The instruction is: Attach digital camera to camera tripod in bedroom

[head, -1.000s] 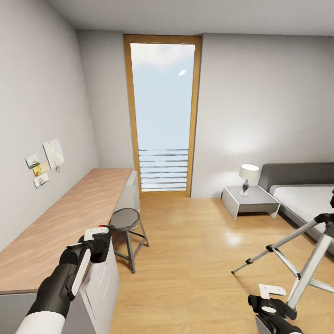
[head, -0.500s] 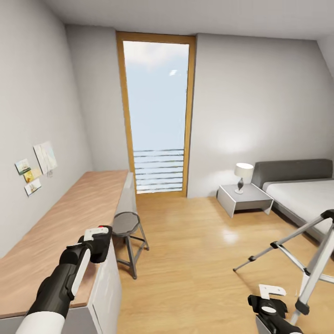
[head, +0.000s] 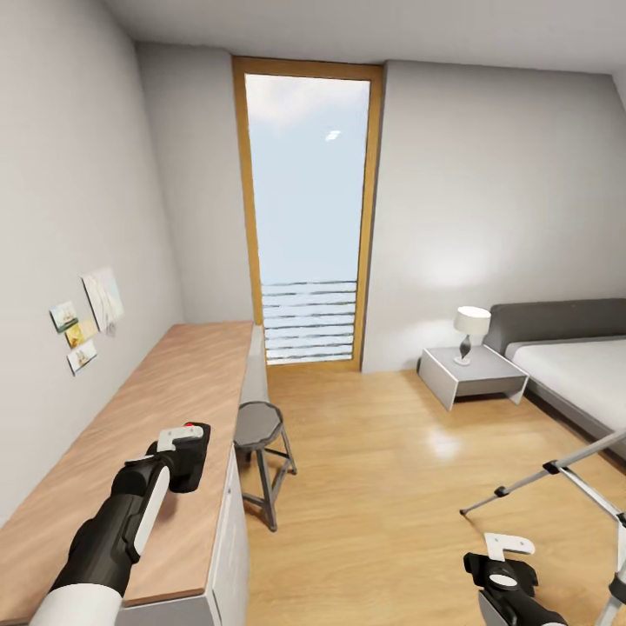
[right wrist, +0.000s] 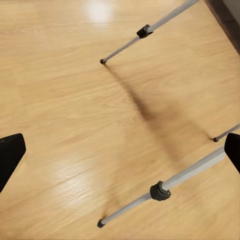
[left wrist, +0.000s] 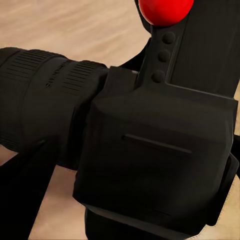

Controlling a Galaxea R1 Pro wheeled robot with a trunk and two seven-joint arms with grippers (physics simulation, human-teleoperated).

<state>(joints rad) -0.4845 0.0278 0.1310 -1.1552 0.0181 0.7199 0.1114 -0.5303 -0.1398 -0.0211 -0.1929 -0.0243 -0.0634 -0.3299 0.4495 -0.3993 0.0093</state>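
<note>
Head view: my left tool (head: 185,448) is clamped on the digital camera (head: 189,462), held over the bench (head: 165,391). Camera tripod (head: 569,474) stands on the floor, well apart; my right tool (head: 507,556) hangs near it. View has panned; tripod now sits nearer the frame edge.

Left wrist: digital camera (left wrist: 150,145) between my fingers, lens barrel long axis pointing sideways.

Right wrist: jaws spread wide, empty, above tripod legs (right wrist: 165,187).

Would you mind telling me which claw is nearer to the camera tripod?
Right. The right claw hangs beside the camera tripod; the left claw, holding the digital camera, is across the room over the desk.
</note>
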